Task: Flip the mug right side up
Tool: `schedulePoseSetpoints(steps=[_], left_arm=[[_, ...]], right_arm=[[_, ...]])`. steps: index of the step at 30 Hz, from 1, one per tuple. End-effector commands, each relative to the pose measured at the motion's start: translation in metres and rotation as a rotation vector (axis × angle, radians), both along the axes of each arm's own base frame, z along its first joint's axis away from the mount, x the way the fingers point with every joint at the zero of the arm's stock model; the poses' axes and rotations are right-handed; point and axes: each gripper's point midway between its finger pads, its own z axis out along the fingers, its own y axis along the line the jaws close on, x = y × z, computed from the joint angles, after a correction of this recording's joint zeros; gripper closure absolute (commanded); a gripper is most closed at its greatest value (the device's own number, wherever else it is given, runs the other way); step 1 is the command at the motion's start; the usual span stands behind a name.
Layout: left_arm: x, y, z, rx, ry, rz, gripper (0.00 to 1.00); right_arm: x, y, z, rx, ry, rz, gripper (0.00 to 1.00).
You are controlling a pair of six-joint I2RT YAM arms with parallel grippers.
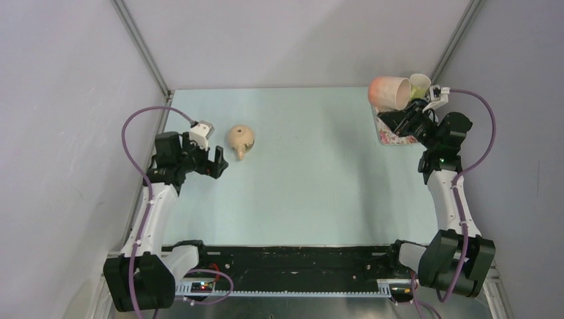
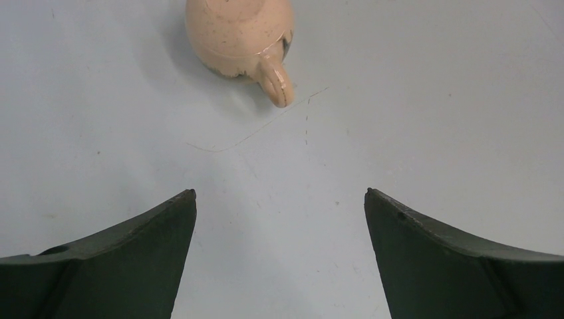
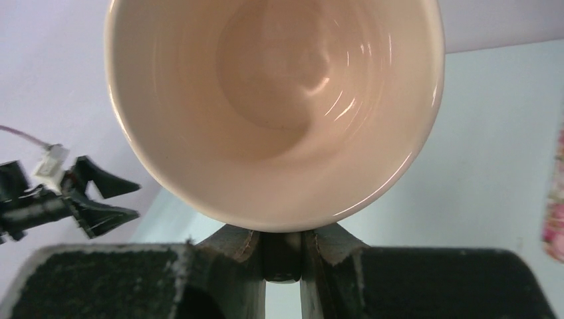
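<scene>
A peach-pink mug (image 1: 389,92) hangs in the air at the back right, tipped on its side with its mouth toward the right arm. My right gripper (image 1: 401,117) is shut on it; in the right wrist view the fingers (image 3: 243,249) pinch a dark part under the rim, and the mug's open inside (image 3: 273,100) fills the frame. A second, speckled tan mug (image 1: 240,138) sits on the table at the left with its bottom up and its handle (image 2: 278,80) pointing toward the near side. My left gripper (image 1: 218,163) is open just left of it, with bare table between its fingers (image 2: 280,196).
A floral-patterned dish (image 1: 389,137) rests on the table under the right gripper, and a pale green cup (image 1: 419,85) stands just right of the held mug. Grey walls close in the left, back and right sides. A thin scratch marks the table (image 2: 253,133).
</scene>
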Motion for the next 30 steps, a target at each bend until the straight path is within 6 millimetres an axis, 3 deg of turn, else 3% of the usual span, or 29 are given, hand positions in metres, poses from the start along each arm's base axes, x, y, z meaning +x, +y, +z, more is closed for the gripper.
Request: schedulePoseSetpoints(steps=[1, 5, 12, 16, 19, 21, 25, 30], left_arm=[[0.008, 0.010, 0.013, -0.002, -0.034, 0.044, 0.02], [0.006, 0.014, 0.013, 0.012, -0.051, 0.044, 0.02], [0.004, 0.046, -0.002, 0.105, 0.010, 0.122, 0.02], [0.007, 0.053, -0.008, 0.138, 0.035, 0.123, 0.02], [0.016, 0.036, -0.008, 0.009, 0.083, 0.105, 0.02], [0.015, 0.025, -0.012, -0.044, 0.111, 0.067, 0.02], [0.008, 0.037, -0.008, -0.003, 0.094, 0.142, 0.02], [0.002, 0.029, 0.003, -0.010, 0.030, 0.085, 0.02]], right_arm=[[0.014, -0.023, 0.039, -0.146, -0.149, -0.108, 1.00], [0.020, -0.043, 0.026, -0.198, -0.111, -0.171, 1.00], [0.030, -0.109, 0.011, -0.292, -0.049, -0.344, 1.00], [0.031, -0.134, -0.003, -0.260, 0.010, -0.388, 1.00], [0.031, -0.140, -0.003, -0.243, 0.025, -0.412, 1.00], [0.033, -0.132, 0.001, -0.280, 0.010, -0.409, 1.00], [0.030, -0.121, 0.015, -0.300, -0.028, -0.404, 1.00], [0.032, -0.124, 0.012, -0.378, -0.044, -0.422, 1.00]])
